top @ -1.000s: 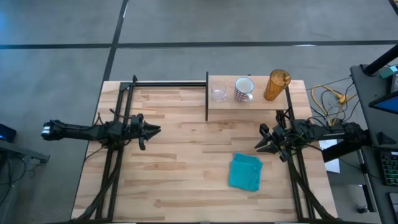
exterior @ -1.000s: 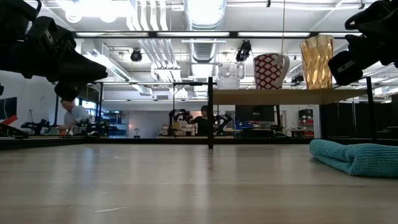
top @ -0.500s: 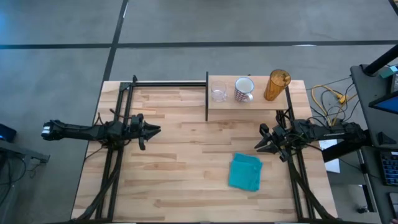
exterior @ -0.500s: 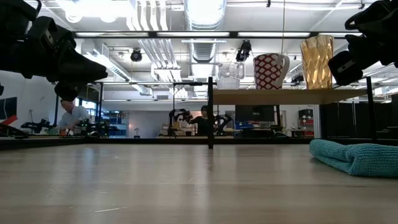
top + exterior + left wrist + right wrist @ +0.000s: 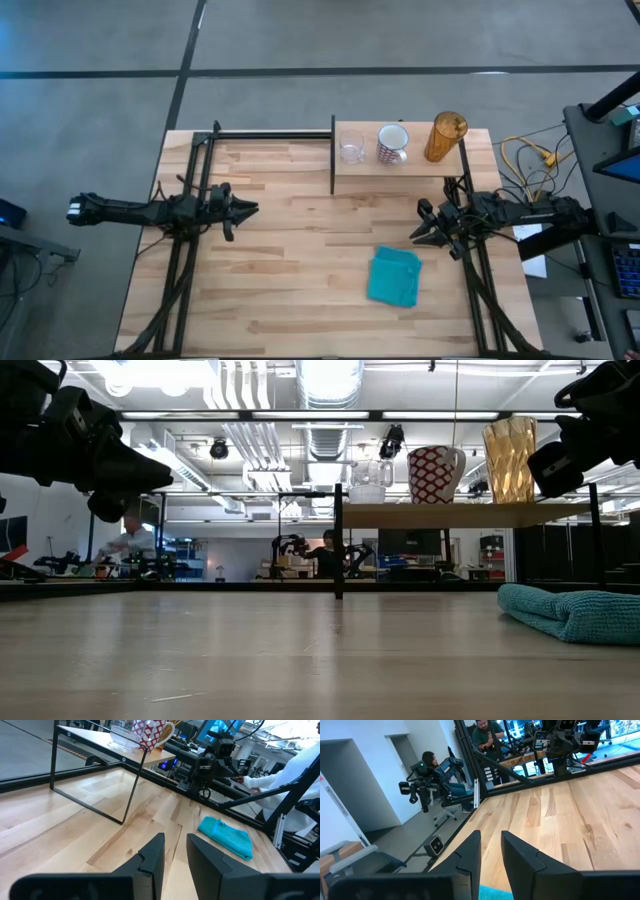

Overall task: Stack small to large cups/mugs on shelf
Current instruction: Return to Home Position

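The light-wood shelf (image 5: 400, 166) stands on black posts at the table's far right. On it, in a row from left to right, rest on their bases a small clear glass cup (image 5: 351, 149), a white mug with a red-patterned outside (image 5: 392, 144) and a tall amber tumbler (image 5: 445, 137). All three also show in the low view: the cup (image 5: 370, 478), the mug (image 5: 430, 473), the tumbler (image 5: 508, 458). My left gripper (image 5: 252, 208) hovers over the table's left part, slightly open and empty. My right gripper (image 5: 414, 235) hovers near the right edge, below the shelf, slightly open and empty.
A teal cloth (image 5: 394, 276) lies folded on the table near my right gripper. A black metal frame (image 5: 270, 134) runs along the far edge to the left of the shelf. People sit and work in the room beyond the table.
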Robot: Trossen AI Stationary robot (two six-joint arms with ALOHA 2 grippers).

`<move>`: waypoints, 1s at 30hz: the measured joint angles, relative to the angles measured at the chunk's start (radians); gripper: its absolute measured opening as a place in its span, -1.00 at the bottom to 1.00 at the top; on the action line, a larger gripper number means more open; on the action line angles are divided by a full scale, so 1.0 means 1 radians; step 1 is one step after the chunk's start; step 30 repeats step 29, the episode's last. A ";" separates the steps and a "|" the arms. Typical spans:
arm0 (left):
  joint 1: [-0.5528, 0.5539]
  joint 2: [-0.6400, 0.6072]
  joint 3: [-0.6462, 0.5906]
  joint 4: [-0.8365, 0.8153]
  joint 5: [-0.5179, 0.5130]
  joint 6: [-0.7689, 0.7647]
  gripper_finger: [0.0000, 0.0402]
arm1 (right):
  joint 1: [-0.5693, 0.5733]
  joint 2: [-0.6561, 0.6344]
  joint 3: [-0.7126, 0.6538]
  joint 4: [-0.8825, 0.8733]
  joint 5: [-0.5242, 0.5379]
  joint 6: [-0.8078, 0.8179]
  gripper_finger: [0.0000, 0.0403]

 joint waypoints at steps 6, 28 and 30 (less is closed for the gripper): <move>0.001 0.000 0.000 0.000 0.000 0.000 -0.66 | 0.000 0.000 0.000 0.000 0.000 0.000 -0.63; 0.001 0.000 0.000 0.000 0.000 0.000 -0.66 | 0.000 0.000 0.000 0.000 0.000 0.000 -0.61; 0.001 0.000 0.000 0.000 0.000 0.000 -0.66 | 0.000 0.000 0.000 0.000 0.000 0.000 -0.61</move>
